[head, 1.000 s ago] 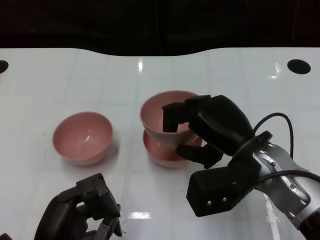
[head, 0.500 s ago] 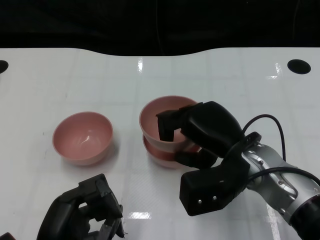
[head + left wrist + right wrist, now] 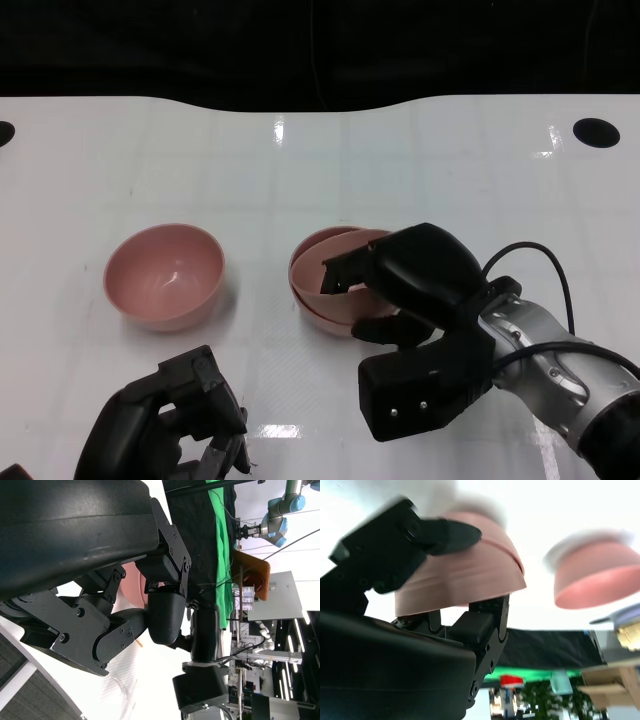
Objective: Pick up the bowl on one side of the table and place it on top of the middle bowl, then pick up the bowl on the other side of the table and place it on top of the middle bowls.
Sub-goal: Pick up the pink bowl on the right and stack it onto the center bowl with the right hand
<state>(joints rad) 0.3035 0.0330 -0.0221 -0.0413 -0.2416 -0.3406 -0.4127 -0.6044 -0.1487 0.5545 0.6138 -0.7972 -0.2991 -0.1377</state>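
Note:
The middle bowl (image 3: 330, 315) stands at the table's centre, and a second pink bowl (image 3: 312, 262) sits nested in it, tilted a little. My right hand (image 3: 410, 285) still grips this upper bowl's near rim, with fingers (image 3: 338, 272) inside and the thumb under the wall. In the right wrist view the stacked bowls (image 3: 465, 575) lie between the black fingers (image 3: 447, 532). A third pink bowl (image 3: 165, 275) stands alone to the left, also seen in the right wrist view as the side bowl (image 3: 600, 580). My left hand (image 3: 165, 425) stays low at the near edge, fingers curled on nothing.
The white table (image 3: 450, 170) has a round black hole (image 3: 597, 132) at its far right and another hole (image 3: 3, 132) at the far left edge. A black cable (image 3: 545, 255) loops over my right wrist. Beyond the table's far edge all is dark.
My right hand has lowered the bowl it holds down into the middle bowl, so the two now nest. The left bowl and left hand have not moved.

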